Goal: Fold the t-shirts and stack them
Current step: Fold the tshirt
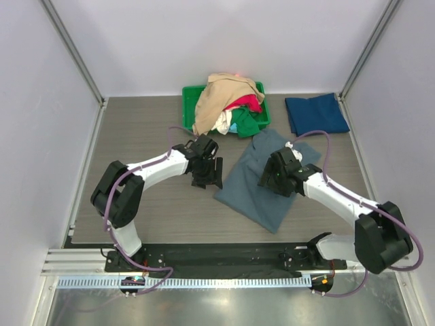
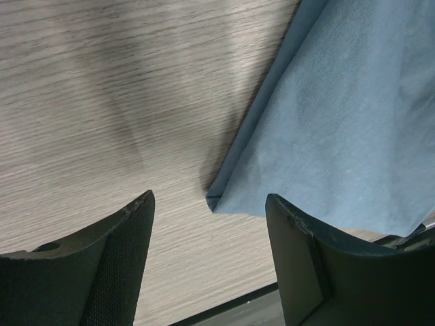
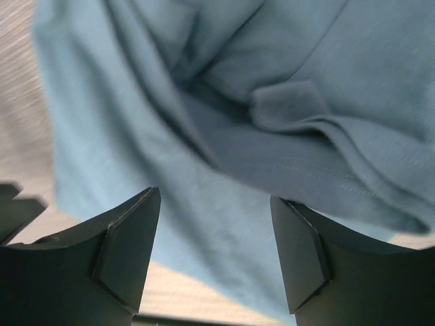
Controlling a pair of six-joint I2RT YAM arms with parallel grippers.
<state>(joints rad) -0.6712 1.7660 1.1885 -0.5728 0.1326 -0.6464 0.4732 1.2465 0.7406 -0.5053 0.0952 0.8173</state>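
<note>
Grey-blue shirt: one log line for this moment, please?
grey-blue shirt: lying unfolded | left gripper: open over its corner | right gripper: open over its folds

The grey wood-grain tabletop [image 1: 136, 136] in front of me carries three things. A slate grey-blue t-shirt [image 1: 255, 193] lies spread and rumpled near its middle, one corner flat on the bare wood. A green plastic bin [image 1: 190, 102] sits at the far edge. A folded dark navy t-shirt [image 1: 316, 114] lies to its right, apart from it.
</note>
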